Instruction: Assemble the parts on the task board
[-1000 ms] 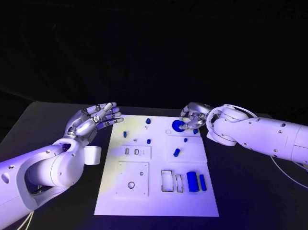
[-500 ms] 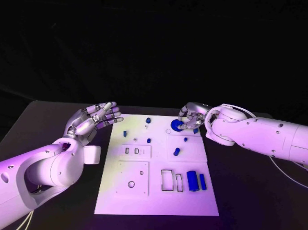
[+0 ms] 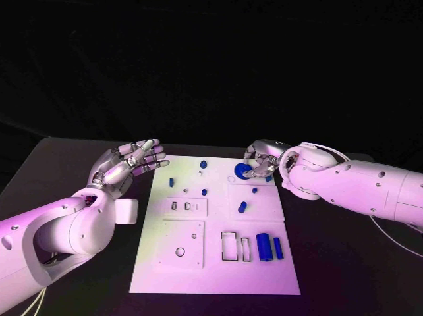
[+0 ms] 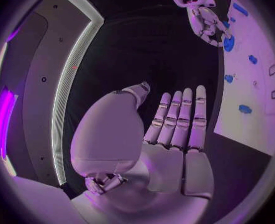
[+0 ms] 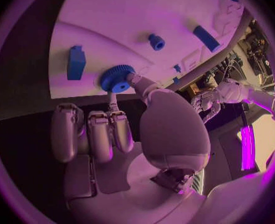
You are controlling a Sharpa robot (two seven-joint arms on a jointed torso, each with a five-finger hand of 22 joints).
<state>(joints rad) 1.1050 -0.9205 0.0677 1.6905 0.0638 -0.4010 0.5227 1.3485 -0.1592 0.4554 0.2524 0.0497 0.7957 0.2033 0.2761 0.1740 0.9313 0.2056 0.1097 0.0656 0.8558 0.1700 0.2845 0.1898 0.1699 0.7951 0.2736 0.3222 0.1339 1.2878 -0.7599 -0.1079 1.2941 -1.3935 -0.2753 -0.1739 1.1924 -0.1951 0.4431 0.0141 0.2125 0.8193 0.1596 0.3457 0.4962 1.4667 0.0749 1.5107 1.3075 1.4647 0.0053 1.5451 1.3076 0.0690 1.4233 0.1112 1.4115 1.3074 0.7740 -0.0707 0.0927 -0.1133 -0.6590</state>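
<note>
Right hand (image 3: 260,160) is over the far edge of the task board (image 3: 216,276), about one o'clock from the board's centre, fingertips pinched on a round blue toothed gear (image 3: 242,172). The right wrist view confirms it: the thumb and one finger meet on the gear's (image 5: 117,78) ridged rim, the other fingers curled in beside it, and the gear sits against the white board (image 5: 143,20). Whether it's fully seated, I can't tell.

Over at ten o'clock, the left hand (image 3: 128,163) hangs above the dark desk (image 3: 69,174) just off the board's left edge, palm turned sideways toward the board, fingers partly curled and side by side, holding nothing. The left wrist view shows the same part-open hand (image 4: 168,149).

Across the board, small blue parts are scattered: a short peg (image 3: 203,165) at twelve o'clock near the far edge, another piece (image 3: 242,209) around the centre, and down at five o'clock a fat blue cylinder (image 3: 264,246) lying beside a thinner blue bar (image 3: 278,249), right next to two empty rectangular slots (image 3: 230,245).
</note>
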